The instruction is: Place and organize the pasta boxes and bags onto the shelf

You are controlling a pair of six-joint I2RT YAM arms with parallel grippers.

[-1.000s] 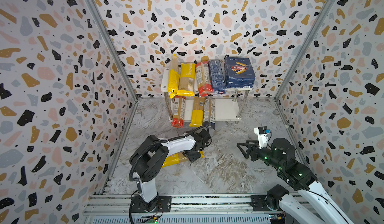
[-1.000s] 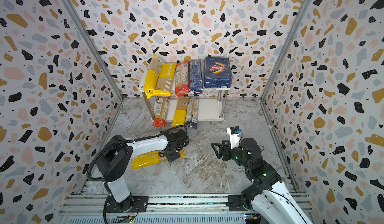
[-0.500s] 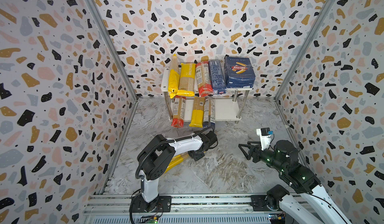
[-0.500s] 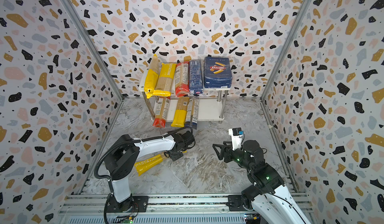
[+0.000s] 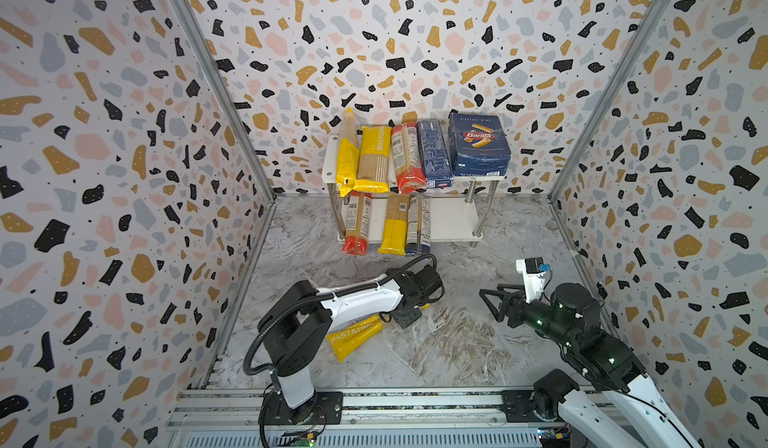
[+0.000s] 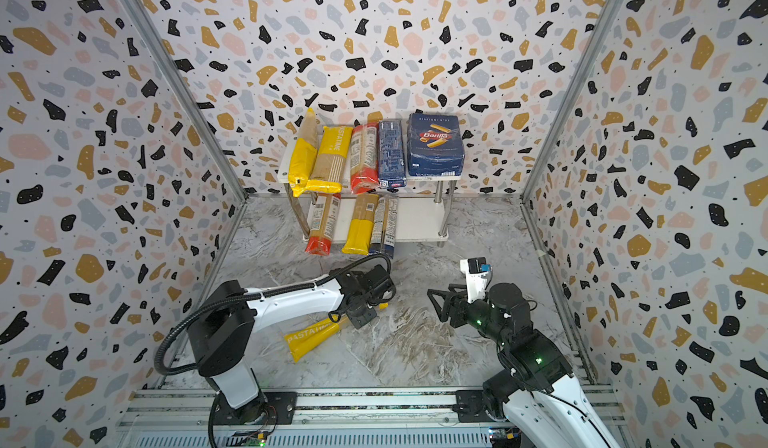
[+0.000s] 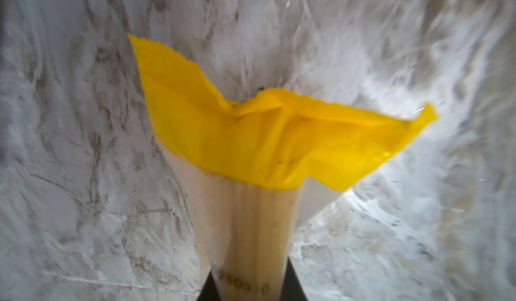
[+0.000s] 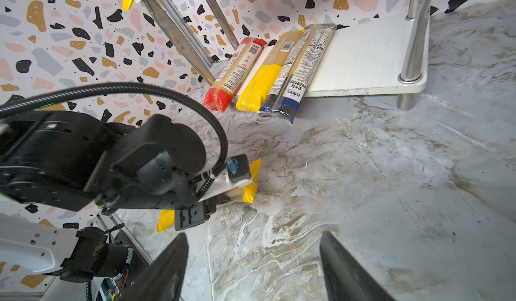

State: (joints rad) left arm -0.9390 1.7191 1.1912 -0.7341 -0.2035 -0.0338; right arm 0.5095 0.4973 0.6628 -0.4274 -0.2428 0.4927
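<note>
A yellow PASTATIME bag (image 5: 357, 336) (image 6: 309, 336) lies slanted on the marble floor. My left gripper (image 5: 409, 315) (image 6: 361, 315) is shut on its far end. In the left wrist view the fingers (image 7: 248, 285) pinch the pale spaghetti below the crumpled yellow end (image 7: 279, 135). My right gripper (image 5: 488, 300) (image 8: 251, 257) hovers open and empty to the right. The shelf (image 5: 449, 217) (image 8: 363, 51) stands at the back wall. Its top tier carries the wide pasta box (image 5: 478, 144), the narrow box (image 5: 434, 153) and three bags (image 5: 374, 155). Three more bags (image 5: 394, 225) lie on the lower tier.
The right half of the lower board (image 6: 415, 217) is bare. Chrome legs (image 5: 478, 213) stand at the shelf's corners. Patterned walls close in left, right and back, and a metal rail (image 5: 374, 412) with both arm bases runs along the front.
The left gripper has closed on the yellow bag's end and shifted right. The bag has swung from nearly level to a slant. The right arm has drifted slightly right.
</note>
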